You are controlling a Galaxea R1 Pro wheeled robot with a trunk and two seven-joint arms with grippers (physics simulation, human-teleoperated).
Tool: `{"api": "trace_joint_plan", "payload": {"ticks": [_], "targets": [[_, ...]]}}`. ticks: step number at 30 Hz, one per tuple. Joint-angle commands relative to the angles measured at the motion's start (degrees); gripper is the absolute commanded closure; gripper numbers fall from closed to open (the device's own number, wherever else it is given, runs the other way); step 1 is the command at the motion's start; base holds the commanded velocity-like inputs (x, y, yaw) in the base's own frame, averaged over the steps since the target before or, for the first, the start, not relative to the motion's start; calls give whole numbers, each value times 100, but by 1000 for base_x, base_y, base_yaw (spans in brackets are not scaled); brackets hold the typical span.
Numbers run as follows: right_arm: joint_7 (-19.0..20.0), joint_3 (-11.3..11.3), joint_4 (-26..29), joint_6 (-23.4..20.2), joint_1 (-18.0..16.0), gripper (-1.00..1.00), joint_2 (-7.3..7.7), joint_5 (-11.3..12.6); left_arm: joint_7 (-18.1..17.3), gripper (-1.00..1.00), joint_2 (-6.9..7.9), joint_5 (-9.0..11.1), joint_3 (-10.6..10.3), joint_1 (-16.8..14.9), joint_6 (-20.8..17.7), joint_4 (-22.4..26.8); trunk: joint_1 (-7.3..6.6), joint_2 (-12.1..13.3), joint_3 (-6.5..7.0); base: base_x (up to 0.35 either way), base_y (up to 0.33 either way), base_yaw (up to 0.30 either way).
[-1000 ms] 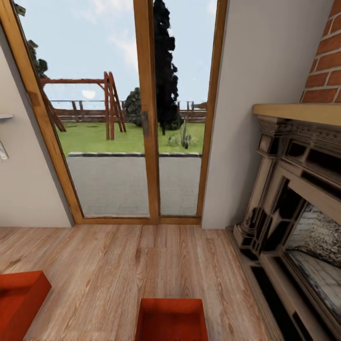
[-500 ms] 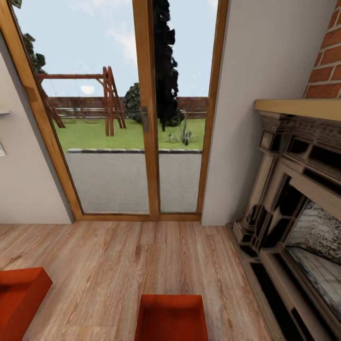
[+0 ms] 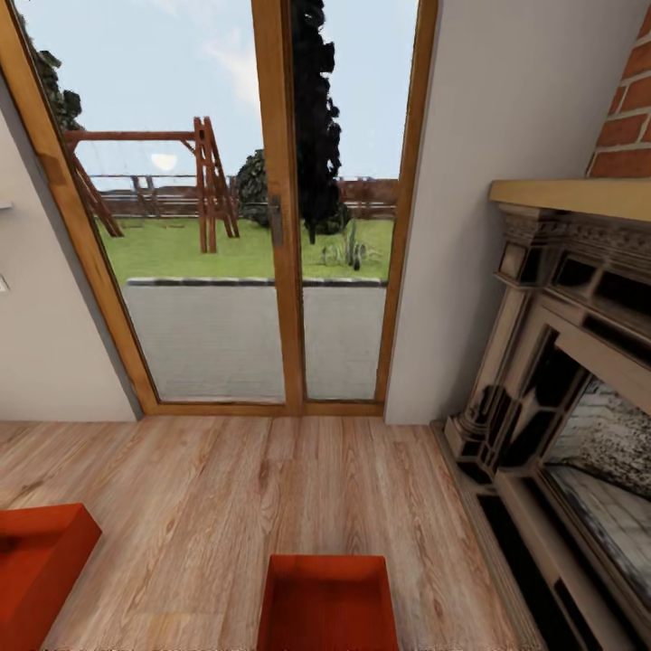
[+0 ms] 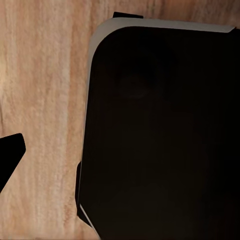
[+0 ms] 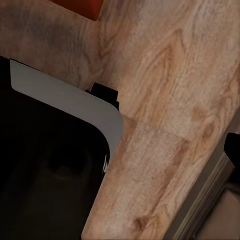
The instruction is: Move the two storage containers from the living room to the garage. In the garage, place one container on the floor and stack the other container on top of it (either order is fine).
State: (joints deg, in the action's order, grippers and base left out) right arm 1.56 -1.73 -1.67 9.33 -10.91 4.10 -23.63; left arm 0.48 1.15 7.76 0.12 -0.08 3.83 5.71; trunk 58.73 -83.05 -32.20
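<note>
Light wood plank flooring (image 3: 271,488) runs from the wood-framed glass doors (image 3: 280,226) toward the robot, so the scene is judged to be the living room, not the garage. Both storage containers are seen low in the head view, resting on the planks: one container (image 3: 327,601) sits centrally at the near edge of the visible floor, the other container (image 3: 41,565) lies toward the near left corner, well apart from the first. A red-orange corner (image 5: 75,6) is also caught in the right wrist view, presumably part of one of the boxes.

Nothing of the task appears done — neither box is lifted, carried or stacked, and the whole haul to the garage is left.

An ornate dark fireplace (image 3: 561,389) with a wooden mantel (image 3: 570,194) stands along the right side, near the central box; it is judged the main thing to be kept clear of when the base turns. A beige wall (image 3: 506,136) fills the gap between doors and fireplace.

How far either claw is opened cannot be told: a dark rounded body (image 4: 160,135) blocks the left wrist view, and a similar dark mass (image 5: 45,170) covers part of the right one.
</note>
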Motion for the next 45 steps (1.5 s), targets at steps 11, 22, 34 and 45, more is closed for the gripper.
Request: {"api": "trace_joint_plan", "payload": {"ticks": [11,22,34,45], "targets": [[11,-20,-18,34,-8,-100,6,-19,5,-100,0,41,-4,-1,13,1,0,-3,-105,0,0,0],[11,-20,-18,34,-8,-100,11,-19,5,-100,0,41,-1,-1,13,1,0,-3,-205,0,0,0],[11,-20,-18,34,-8,-100,-9,-19,5,-100,0,41,-4,-1,13,1,0,-3,-314,0,0,0],[11,-20,-21,28,-8,-100,-12,-19,5,-100,0,41,-4,-1,13,1,0,-3,-414,0,0,0]]}}
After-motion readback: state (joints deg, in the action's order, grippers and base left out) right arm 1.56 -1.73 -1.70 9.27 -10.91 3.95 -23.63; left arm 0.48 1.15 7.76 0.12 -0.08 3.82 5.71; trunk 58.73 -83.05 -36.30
